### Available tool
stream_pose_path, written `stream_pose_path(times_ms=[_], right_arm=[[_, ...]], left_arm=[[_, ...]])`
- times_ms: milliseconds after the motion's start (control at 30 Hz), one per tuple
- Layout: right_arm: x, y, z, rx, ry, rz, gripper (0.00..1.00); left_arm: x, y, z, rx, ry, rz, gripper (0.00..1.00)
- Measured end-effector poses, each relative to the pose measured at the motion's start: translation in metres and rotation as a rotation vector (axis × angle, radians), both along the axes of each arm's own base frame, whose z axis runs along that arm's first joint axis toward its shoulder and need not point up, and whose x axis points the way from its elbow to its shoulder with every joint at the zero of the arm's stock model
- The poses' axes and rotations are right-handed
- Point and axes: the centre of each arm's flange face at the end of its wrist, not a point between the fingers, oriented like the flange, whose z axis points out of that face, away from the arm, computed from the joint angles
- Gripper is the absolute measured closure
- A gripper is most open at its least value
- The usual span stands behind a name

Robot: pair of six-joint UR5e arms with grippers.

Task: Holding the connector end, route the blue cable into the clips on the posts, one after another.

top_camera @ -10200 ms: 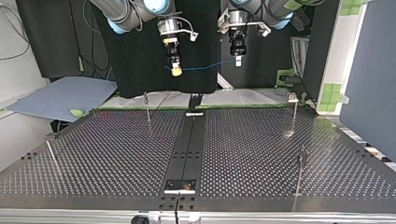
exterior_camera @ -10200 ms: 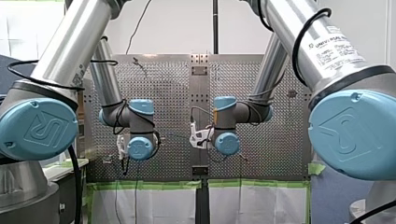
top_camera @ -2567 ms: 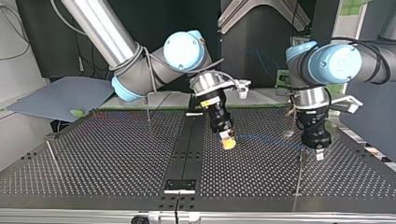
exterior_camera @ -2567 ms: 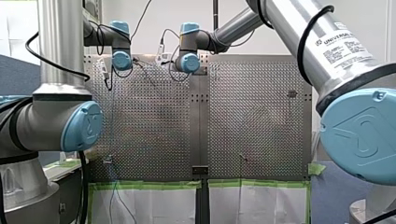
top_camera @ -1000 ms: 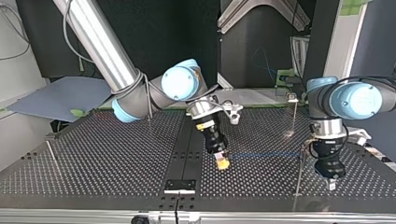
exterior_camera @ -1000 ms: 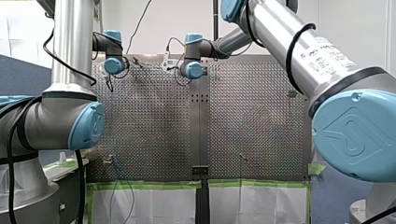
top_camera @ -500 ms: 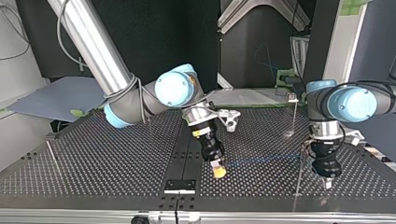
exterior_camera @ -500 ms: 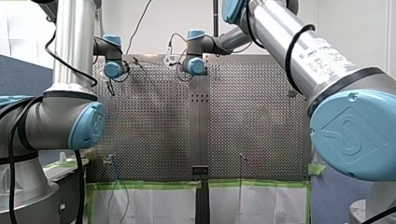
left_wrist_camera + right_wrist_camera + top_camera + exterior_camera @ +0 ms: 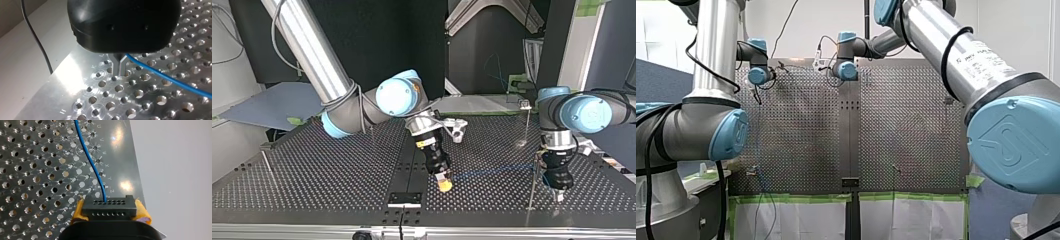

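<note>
In the right wrist view a black connector (image 9: 109,207) sits between my right gripper's yellow pads (image 9: 141,213), and the blue cable (image 9: 92,165) leaves it over the perforated plate. The top view shows my right gripper (image 9: 443,184) low over the table's middle. From it the blue cable (image 9: 492,170) runs to a clip on the post (image 9: 534,170) at the right. My left gripper (image 9: 557,194) hangs just beside that post. Its metal fingers (image 9: 116,65) show a thin gap, and the cable (image 9: 165,76) passes close by their root.
More thin posts stand on the perforated table (image 9: 337,175): one at the back right (image 9: 528,122), one at the back left (image 9: 370,119), one leaning at the left edge (image 9: 267,167). A black strip (image 9: 412,160) runs down the table's middle.
My right gripper has slid a little toward the top view's near edge with the connector. My left gripper has shifted slightly toward the post, and its fingers have parted a little.
</note>
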Motion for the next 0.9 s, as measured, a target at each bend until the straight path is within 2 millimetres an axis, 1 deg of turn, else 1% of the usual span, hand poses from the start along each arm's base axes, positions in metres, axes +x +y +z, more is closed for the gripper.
stream_pose_path(times_ms=[33,67,100,167,200,267,333,367,400,433,733,900], right_arm=[[0.000,0.000,0.000,0.001,0.001,0.000,1.00],[0.000,0.000,0.000,0.001,0.001,0.000,1.00],[0.000,0.000,0.000,0.002,0.002,0.000,1.00],[0.000,0.000,-0.001,0.003,0.003,0.000,1.00],[0.000,0.000,-0.001,0.003,0.003,0.000,1.00],[-0.001,0.000,-0.001,0.004,0.004,-0.001,1.00],[-0.001,-0.001,-0.001,0.004,0.004,-0.001,1.00],[-0.001,0.000,-0.001,0.005,0.004,-0.001,1.00],[-0.001,-0.001,-0.001,0.005,0.005,-0.001,1.00],[-0.001,-0.001,0.000,0.005,0.004,-0.002,1.00],[-0.005,-0.006,-0.001,0.011,0.003,-0.010,1.00],[-0.006,-0.007,-0.001,0.013,0.001,-0.013,1.00]], left_arm=[[0.000,0.000,0.000,-0.003,0.003,-0.001,0.49],[0.000,-0.001,-0.001,-0.008,0.006,-0.004,0.39],[0.000,-0.001,-0.001,-0.011,0.008,-0.005,0.39],[-0.001,-0.001,-0.002,-0.019,0.014,-0.006,0.29],[-0.001,0.000,-0.003,-0.022,0.018,-0.006,0.29],[-0.002,0.000,-0.004,-0.027,0.027,-0.004,0.22],[-0.003,0.001,-0.005,-0.029,0.034,0.000,0.22],[-0.003,0.002,-0.005,-0.031,0.037,0.003,0.05],[-0.003,0.003,-0.005,-0.031,0.040,0.007,0.05],[-0.004,0.005,-0.004,-0.032,0.042,0.012,0.00],[-0.022,0.008,0.013,-0.060,0.062,0.082,0.00],[-0.028,0.005,0.012,-0.062,0.101,0.072,0.00]])
